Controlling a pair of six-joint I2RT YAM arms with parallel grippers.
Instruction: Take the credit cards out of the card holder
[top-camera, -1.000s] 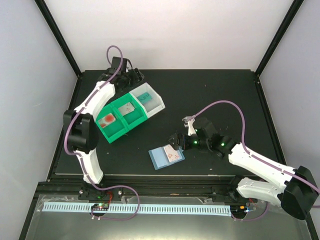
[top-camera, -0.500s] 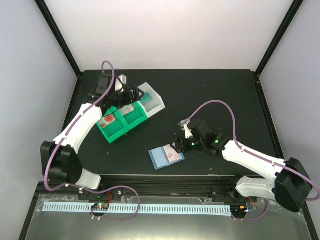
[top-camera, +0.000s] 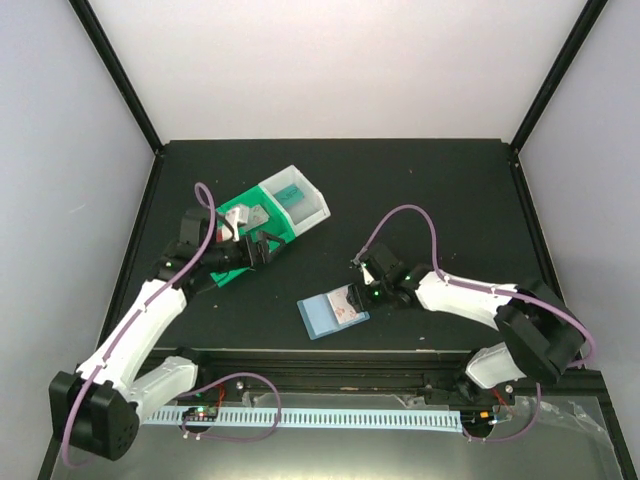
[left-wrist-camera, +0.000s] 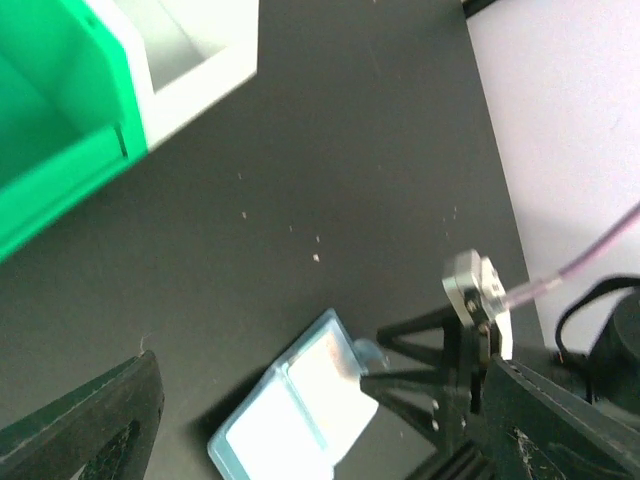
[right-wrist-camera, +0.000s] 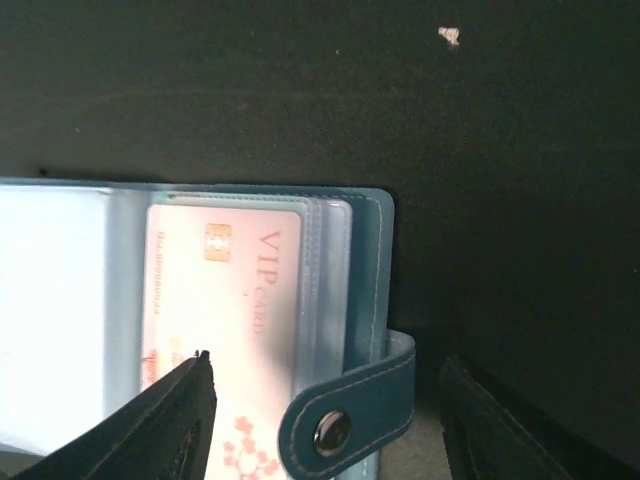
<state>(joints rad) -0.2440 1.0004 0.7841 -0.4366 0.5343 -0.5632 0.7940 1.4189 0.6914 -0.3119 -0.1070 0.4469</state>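
Bench (top-camera: 450, 190): black, carries everything.
Trays: green tray (top-camera: 240, 228) and white tray (top-camera: 312, 208) far left; teal card (top-camera: 291, 191) in the white one, so part looks done.
Card holder (top-camera: 333, 314): open flat, near middle.
Left pincer (top-camera: 252, 250): spread, empty, by the green tray.
Right pincer (right-wrist-camera: 340, 420): spread, straddling the holder's clasp edge.
Pale card (right-wrist-camera: 225, 300): in its sleeve, yet to come out.

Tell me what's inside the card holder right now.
The open card holder shows one white card with a gold chip and red VIP lettering. The snap strap covers its lower corner. The facing sleeve is washed out; anything behind the card is hidden.
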